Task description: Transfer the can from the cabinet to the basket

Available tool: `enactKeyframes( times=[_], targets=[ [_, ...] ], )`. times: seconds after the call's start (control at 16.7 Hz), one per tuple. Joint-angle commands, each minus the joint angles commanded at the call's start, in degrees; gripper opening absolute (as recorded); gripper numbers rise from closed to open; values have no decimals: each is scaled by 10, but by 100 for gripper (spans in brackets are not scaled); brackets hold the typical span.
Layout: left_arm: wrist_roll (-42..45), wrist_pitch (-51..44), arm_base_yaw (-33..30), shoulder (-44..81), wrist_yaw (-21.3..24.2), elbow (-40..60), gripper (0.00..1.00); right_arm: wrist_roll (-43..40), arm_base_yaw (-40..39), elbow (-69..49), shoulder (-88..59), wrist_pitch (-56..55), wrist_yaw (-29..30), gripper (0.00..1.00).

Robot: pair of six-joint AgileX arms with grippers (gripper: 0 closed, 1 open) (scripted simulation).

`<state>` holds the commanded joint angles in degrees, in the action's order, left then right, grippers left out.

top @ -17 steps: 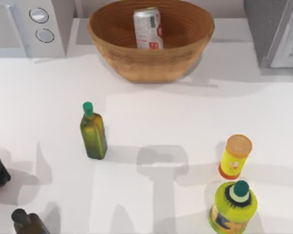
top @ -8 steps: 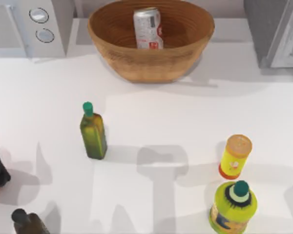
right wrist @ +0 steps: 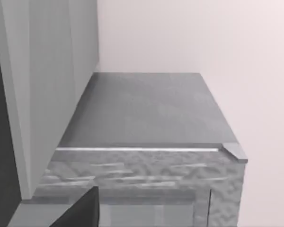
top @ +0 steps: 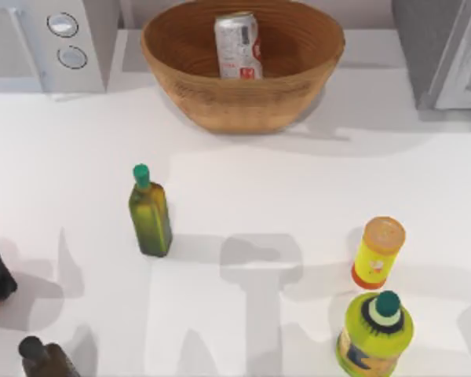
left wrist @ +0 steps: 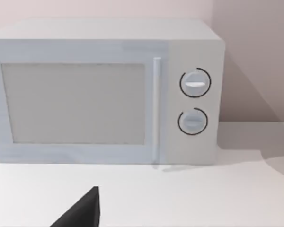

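1. A dark wedge of my left gripper [left wrist: 83, 210] edges its wrist view; I cannot tell whether the grip is released or clenched. It faces the microwave [left wrist: 104, 90].
2. A like wedge of my right gripper [right wrist: 83, 210] faces the grey cabinet [right wrist: 146, 111]; I cannot tell its grip either.
3. From above, the can [top: 238, 45] stands inside the basket [top: 251, 102], at the table's [top: 243, 196] 12 o'clock.
4. The cabinet sits at 1 o'clock, the microwave at 11.
5. A green bottle [top: 149, 212] stands toward 9 o'clock, a yellow tube [top: 378, 253] at 4, and a yellow-green bottle [top: 375, 334] at 5, just beside the tube.
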<state>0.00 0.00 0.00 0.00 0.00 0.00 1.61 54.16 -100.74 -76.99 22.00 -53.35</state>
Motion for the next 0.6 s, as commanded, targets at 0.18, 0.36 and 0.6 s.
enactKeyframes(
  times=[0.18,0.36,0.6],
  targets=[
    [0,0,0,0,0,0,100,-1,-102,-8,-3,6,101,100],
    [0,0,0,0,0,0,100,-2,-243,-12,-5,14,242,100],
    [0,0,0,0,0,0,100,-3,-459,-7,-1,24,458,100]
  ],
)
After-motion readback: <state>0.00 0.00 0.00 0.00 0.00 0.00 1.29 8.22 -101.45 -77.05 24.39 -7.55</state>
